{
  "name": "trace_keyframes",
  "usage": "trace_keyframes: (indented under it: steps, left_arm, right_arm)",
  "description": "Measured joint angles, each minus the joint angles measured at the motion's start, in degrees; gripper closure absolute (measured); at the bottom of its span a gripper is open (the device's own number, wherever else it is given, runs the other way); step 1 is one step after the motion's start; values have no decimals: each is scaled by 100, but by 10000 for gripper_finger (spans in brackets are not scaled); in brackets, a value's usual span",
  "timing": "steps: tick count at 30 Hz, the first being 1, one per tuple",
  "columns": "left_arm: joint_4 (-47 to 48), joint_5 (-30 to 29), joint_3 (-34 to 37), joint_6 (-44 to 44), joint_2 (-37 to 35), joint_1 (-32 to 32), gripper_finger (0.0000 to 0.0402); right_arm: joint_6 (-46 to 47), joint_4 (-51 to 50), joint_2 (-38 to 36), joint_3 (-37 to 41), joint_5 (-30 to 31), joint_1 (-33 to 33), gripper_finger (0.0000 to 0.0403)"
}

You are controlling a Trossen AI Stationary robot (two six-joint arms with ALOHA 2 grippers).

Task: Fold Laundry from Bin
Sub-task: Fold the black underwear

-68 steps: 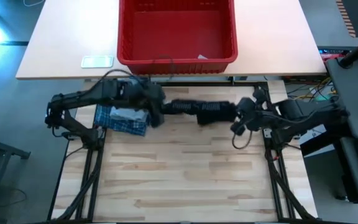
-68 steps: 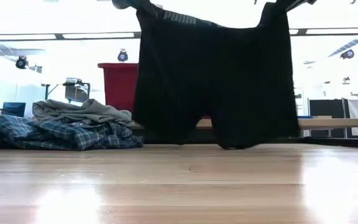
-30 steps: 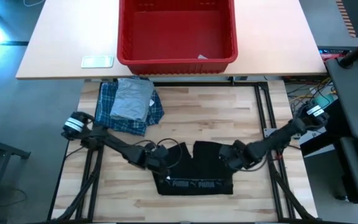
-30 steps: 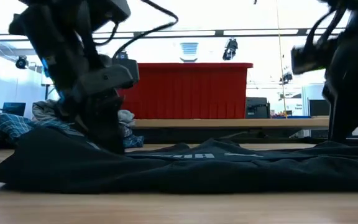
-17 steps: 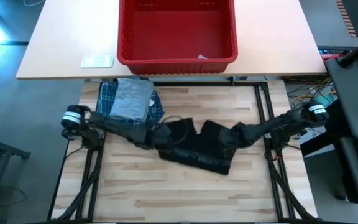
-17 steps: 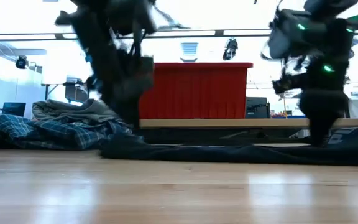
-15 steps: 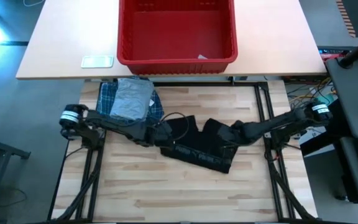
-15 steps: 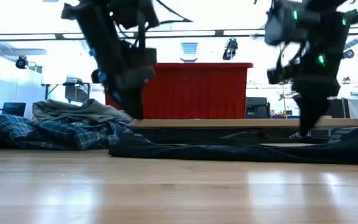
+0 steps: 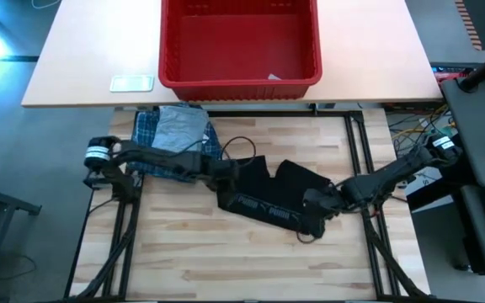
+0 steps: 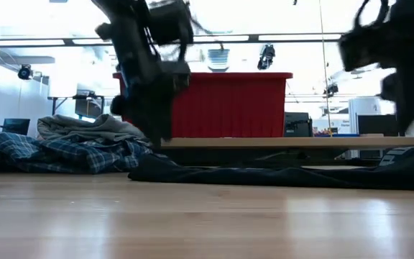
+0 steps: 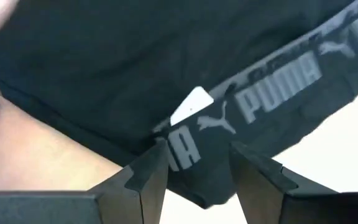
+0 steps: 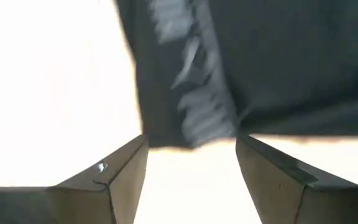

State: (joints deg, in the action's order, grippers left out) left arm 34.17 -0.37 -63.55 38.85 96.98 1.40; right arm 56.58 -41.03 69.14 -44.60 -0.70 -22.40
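black garment (image 9: 272,198) flat on bench (image 9: 226,252); left gripper (image 11: 194,171) and right gripper (image 12: 191,165) both spread, empty. regrip waistband corners evenly, fold flat.

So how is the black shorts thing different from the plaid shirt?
The black garment lies spread out flat mid-table; the plaid shirt sits bunched near the bin with a grey T-shirt on top. The black one has white lettering on its waistband; the shirt has blue-and-white checks. Both rest on the wooden table.

Matt black cloth garment (image 9: 269,199); glossy wood table (image 9: 226,252)
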Motion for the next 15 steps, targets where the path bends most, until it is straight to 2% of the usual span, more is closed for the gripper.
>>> trace_keyframes:
  steps: [3,6,11,15]
  left_arm:
    - [-45,808,2,113,262,253,249]
    - [-88,1386,2,115,468,362,248]
    - [-164,1761,0,361,563,548,235]
    - [-142,1793,-15,517,474,687,214]
  right_arm:
    - [581,-9,36,10,-389,-300,171]
    - [1529,85,36,124,-435,-386,179]
    - [2934,1112,31,539,-417,-317,195]
    - [3918,1733,31,1000,-20,-310,207]
